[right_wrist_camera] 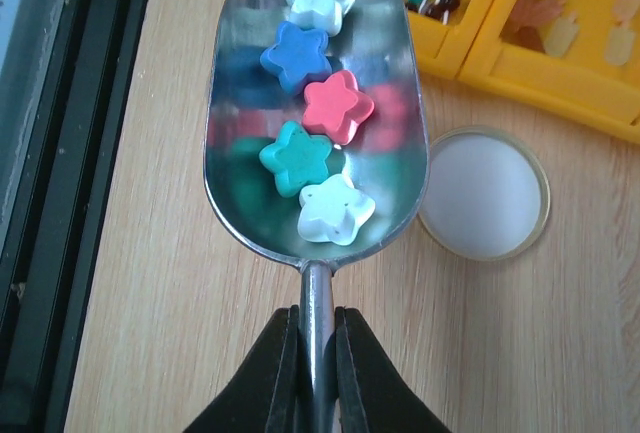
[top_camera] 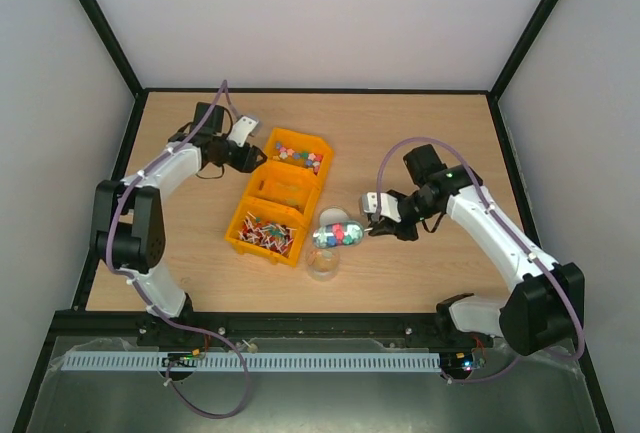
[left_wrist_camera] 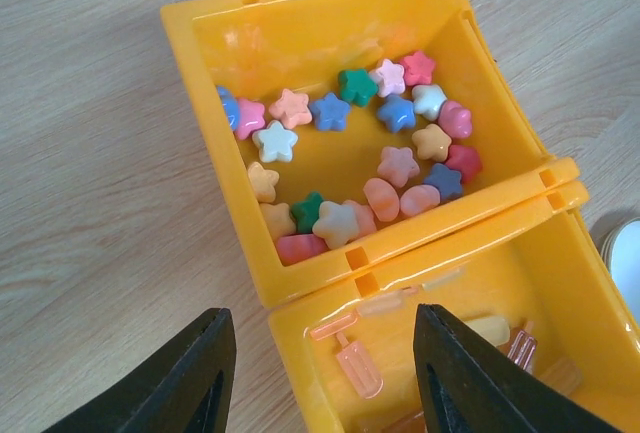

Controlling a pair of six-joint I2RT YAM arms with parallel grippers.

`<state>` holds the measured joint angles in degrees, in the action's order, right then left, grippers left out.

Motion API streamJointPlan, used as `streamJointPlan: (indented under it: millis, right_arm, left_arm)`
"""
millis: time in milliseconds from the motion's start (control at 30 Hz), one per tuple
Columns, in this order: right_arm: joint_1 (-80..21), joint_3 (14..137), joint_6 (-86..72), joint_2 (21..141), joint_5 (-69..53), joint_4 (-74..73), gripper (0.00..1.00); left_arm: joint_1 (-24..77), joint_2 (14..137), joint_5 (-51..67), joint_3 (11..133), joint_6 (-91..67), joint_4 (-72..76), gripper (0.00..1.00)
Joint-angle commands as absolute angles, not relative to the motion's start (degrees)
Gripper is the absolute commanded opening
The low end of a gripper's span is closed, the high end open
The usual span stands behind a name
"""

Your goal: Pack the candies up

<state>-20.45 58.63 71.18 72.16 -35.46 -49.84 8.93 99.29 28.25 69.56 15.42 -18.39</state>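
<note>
Tabletop [top_camera: 420, 133]: light wood. Yellow bin [top_camera: 240, 221], 3 compartments in a row. Far compartment: candies [left_wrist_camera: 330, 113], star and roundish shapes in pink, blue, green, white and orange, lying loose along its floor and walls. Middle compartment: pale lolly-shaped pieces [left_wrist_camera: 358, 368]. Near compartment: red-and-white sticks [top_camera: 265, 236]. Left pincer [left_wrist_camera: 330, 383]: jaws moderately apart, nothing between them, poised above the divider between the far and middle compartments. Right pincer [right_wrist_camera: 317, 343]: jaws narrow, clamped on the thin handle of a metal scoop [right_wrist_camera: 240, 153], held level over the tabletop just right of the bin. Scoop contents: 5 candies [right_wrist_camera: 338, 105], 2 white, 1 blue, 1 pink, 1 teal, in a line along the bowl. Round white lid [right_wrist_camera: 483, 193]: flat on the tabletop beside the scoop. Clear jar [top_camera: 323, 265]: on the tabletop near the bin's near corner.
</note>
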Motion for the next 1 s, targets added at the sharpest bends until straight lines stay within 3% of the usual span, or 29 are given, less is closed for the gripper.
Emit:
streamJointPlan:
  millis: [0,967]
  right_arm:
    - [-22.2,58.1,73.2,71.4,-31.3,-54.6,0.02]
    - [-27.8,60.8,69.5,72.5,-18.5,-59.8,0.01]
  left_arm:
    - [8.6,97.0,28.3,68.5,15.6,-18.1,0.51]
    - [8.6,96.4,29.9,67.2,14.5,-17.2,0.51]
